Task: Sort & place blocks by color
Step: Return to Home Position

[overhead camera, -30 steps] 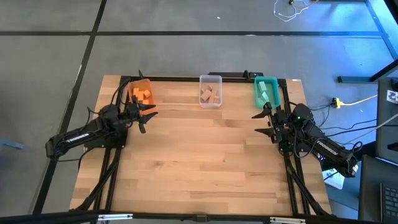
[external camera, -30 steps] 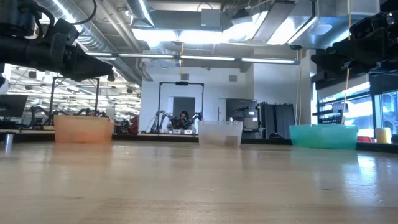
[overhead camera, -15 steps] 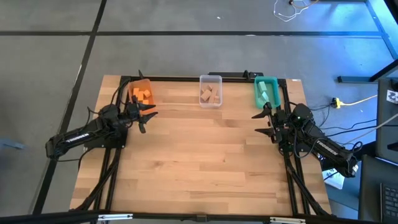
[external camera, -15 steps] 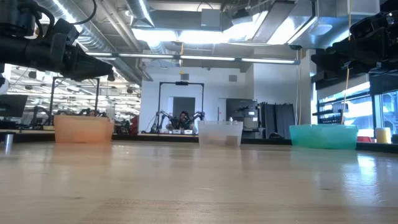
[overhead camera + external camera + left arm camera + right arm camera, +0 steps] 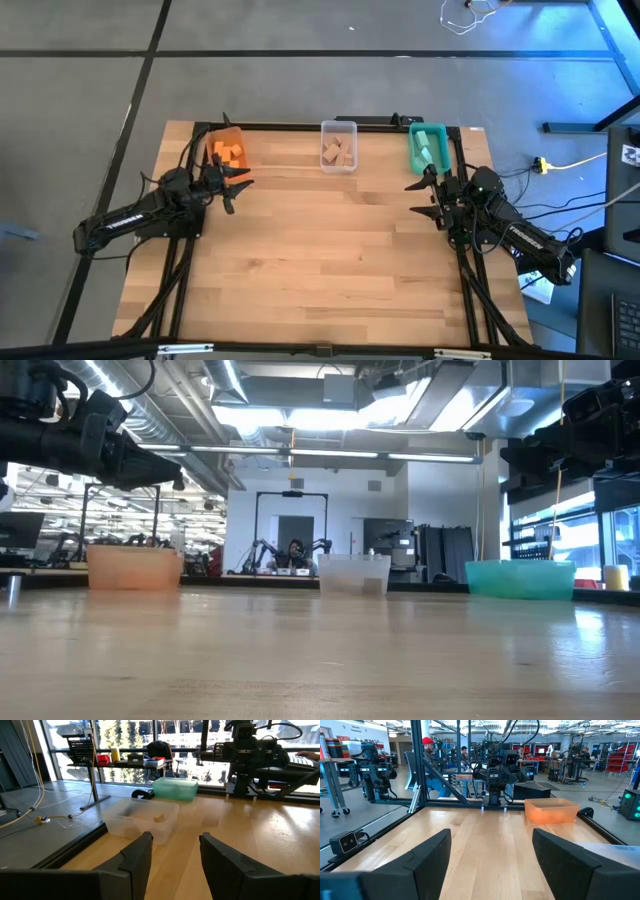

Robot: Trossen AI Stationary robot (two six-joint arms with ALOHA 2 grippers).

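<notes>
**A:** Black fingers, partly open, nothing between them. That is the left tool [image 5: 175, 856], hanging just beside the orange bin [image 5: 228, 131]. The right tool [image 5: 490, 855] is the same, partly open and empty, just beside the teal bin [image 5: 446, 150].

**B:** The blocks?

**A:** The blocks [image 5: 338, 152] sit in the three bins along the far edge of the desk [image 5: 320, 260]. Orange ones are in the orange bin, plain wood in the clear bin [image 5: 339, 124], teal in the teal bin. I see none loose on the boards.

**B:** So both arms go home. How to do it well?

**A:** My judgement: lift each tool away from its bin rim first, then fold the arm back to its own side. Fingers can be left open, since there is nothing to grip. The main risk is nudging a bin wall.

**B:** Do the views differ?

**A:** Only the high view looks down into all three bins. The low view gives bin walls with contents unreadable, though it does show both arms well above the desk. The left wrist view catches a pale block [image 5: 159, 818] through the clear wall. The right wrist view shows a seated person [image 5: 431, 765] in the room beyond.
</notes>
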